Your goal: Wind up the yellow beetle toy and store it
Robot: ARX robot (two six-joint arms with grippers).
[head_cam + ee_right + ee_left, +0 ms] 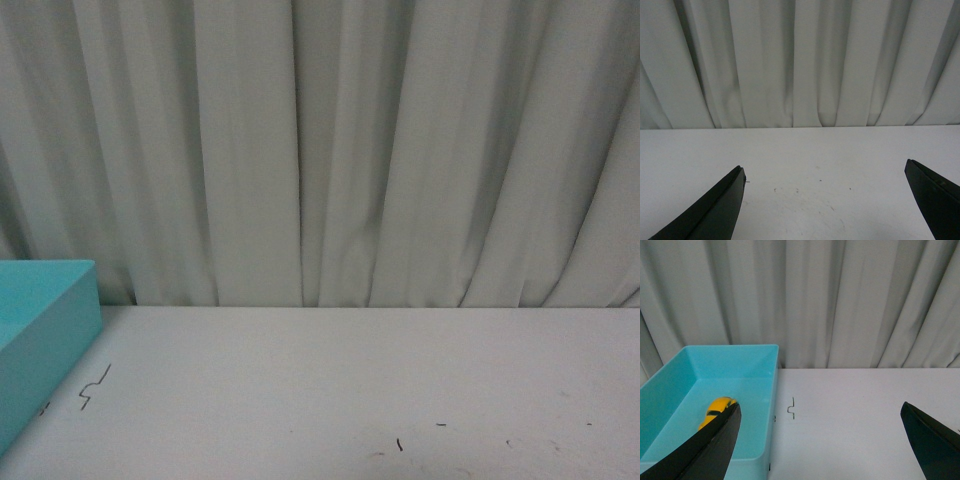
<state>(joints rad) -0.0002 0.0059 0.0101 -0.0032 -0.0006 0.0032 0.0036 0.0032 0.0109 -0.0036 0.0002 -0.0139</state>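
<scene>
So the yellow beetle toy (717,410) is sitting inside my turquoise bin (760,385), down on the bin floor, and from my left wrist camera one of my own dark fingers (710,445) covers the lower part of it, so I only get the roof and a bit of dark window; hard to say which way it's pointing, but it looks like it lies lengthwise along the bin. My left pincer (820,440) is spread wide with nothing between the tips, hanging over the white table (855,405) just beside the bin's long wall. There's a little squiggly pen mark (791,407) on the tabletop right next to that wall. In the front view the bin (45,330) pokes in at about 9 o'clock, only a corner of it, and the same squiggle (93,388) sits just beside it toward 3 o'clock; neither of my arms shows up there. My right pincer (825,200) is also gaping open and holding nothing, over a bare stretch of table (805,150) with a few tiny dark specks (796,190) on it. Behind everything, at 12 o'clock, is a pleated pale grey curtain (330,150) running the full width.
</scene>
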